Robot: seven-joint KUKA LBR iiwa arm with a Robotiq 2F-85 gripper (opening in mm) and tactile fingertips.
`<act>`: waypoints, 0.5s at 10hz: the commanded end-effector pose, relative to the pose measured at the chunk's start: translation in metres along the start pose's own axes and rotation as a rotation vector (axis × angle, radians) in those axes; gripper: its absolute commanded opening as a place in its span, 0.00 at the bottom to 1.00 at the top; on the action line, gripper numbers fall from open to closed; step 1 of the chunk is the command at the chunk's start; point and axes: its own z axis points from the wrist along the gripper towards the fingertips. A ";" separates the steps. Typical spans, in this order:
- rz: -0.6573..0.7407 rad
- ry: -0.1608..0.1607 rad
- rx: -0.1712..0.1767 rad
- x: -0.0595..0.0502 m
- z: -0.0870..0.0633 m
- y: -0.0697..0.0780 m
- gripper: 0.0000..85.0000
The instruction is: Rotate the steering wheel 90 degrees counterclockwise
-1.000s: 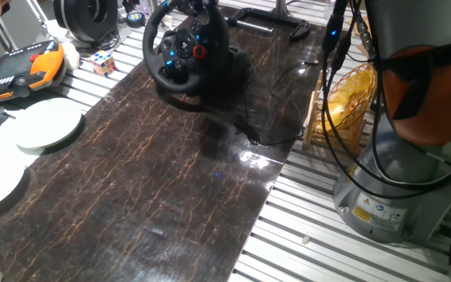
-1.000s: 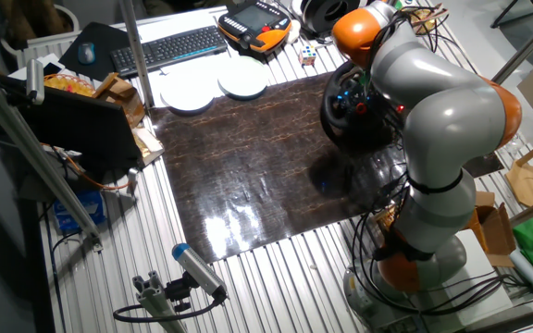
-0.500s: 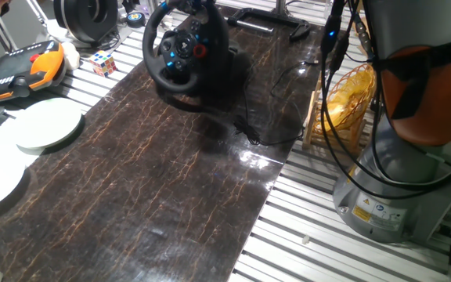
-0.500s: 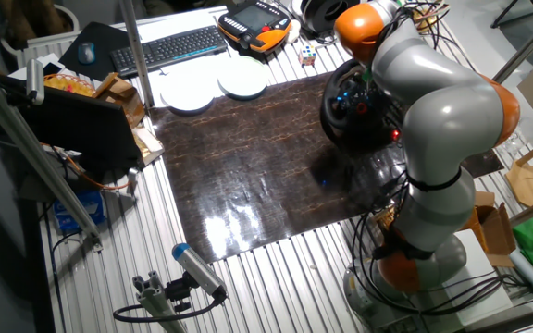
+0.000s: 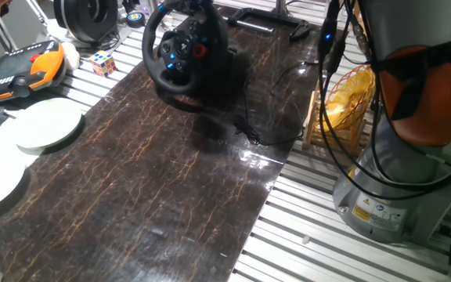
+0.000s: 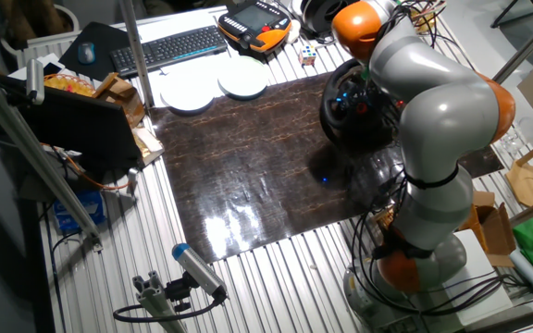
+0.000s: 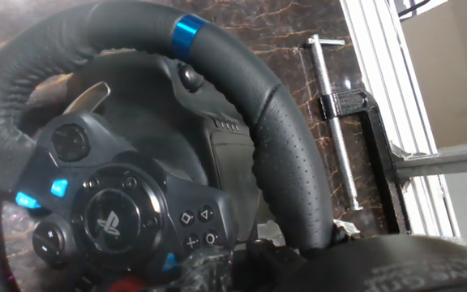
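Observation:
The black steering wheel [image 5: 185,48] stands on its base at the far end of the dark marble-patterned table top [image 5: 155,180], its hub showing a red button and blue lights. In the other fixed view the grey and orange arm reaches over the steering wheel [image 6: 343,109] and hides part of it. The hand view is filled by the steering wheel [image 7: 286,138], with a blue stripe on the rim and the hub buttons at lower left. The rim runs down into my gripper [image 7: 298,261] at the bottom edge, where the dark fingers appear shut on it. My gripper [image 5: 200,6] sits at the wheel's top.
Two white plates [image 5: 48,125] lie at the left edge near an orange and black pendant [image 5: 22,66], a colour cube [image 5: 104,63] and a black hollow ring [image 5: 88,16]. A gold wire basket [image 5: 351,98] and the arm's base [image 5: 398,188] stand right. A metal clamp [image 7: 339,105] lies behind the wheel.
The arm's upper orange joint has shifted slightly left over the wheel, and the hub's lights have moved a little. The gripper stays at the rim.

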 end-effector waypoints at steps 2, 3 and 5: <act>-0.005 0.000 0.000 -0.002 -0.001 0.001 0.01; -0.006 0.003 0.001 -0.003 -0.001 0.002 0.01; -0.010 0.009 -0.001 -0.004 -0.002 0.004 0.01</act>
